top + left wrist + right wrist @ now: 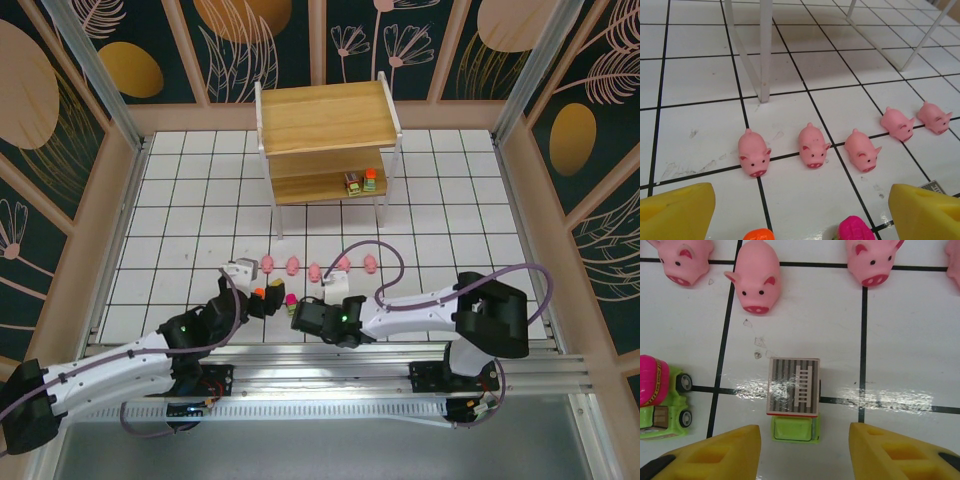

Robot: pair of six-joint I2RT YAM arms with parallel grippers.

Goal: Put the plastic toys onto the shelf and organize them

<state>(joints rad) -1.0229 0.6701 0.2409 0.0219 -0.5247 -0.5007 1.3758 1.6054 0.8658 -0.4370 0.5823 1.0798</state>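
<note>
My left arm lies low across the white tiled table [180, 200], reaching from the near-left corner toward the middle. My left gripper [800, 215] hangs low over the tiles, its yellow fingers [677, 212] spread wide and gripping nothing. Between them, at the bottom edge of my wrist view, sit an orange-topped piece [759, 234] and a magenta-topped truck [855, 229]. Beyond these, five pink pigs [812, 146] stand in a loose row, snouts toward me, in front of the white legs of the shelf [765, 50].

My right arm folds back from its base and runs leftward, with the wrist turned toward the far side. My right gripper [805, 452] is spread too, one finger on each side of a small ladder truck [793, 387], close to its green cab but not pinching it. The only marking I can make out on it is a white ladder drawn on the grey striped roof. The magenta-topped truck, to its left, wears a yellow band with marks too small for me to read.

Two blocky toys [361, 182] stand on the shelf's lower board, toward its right end.
</note>
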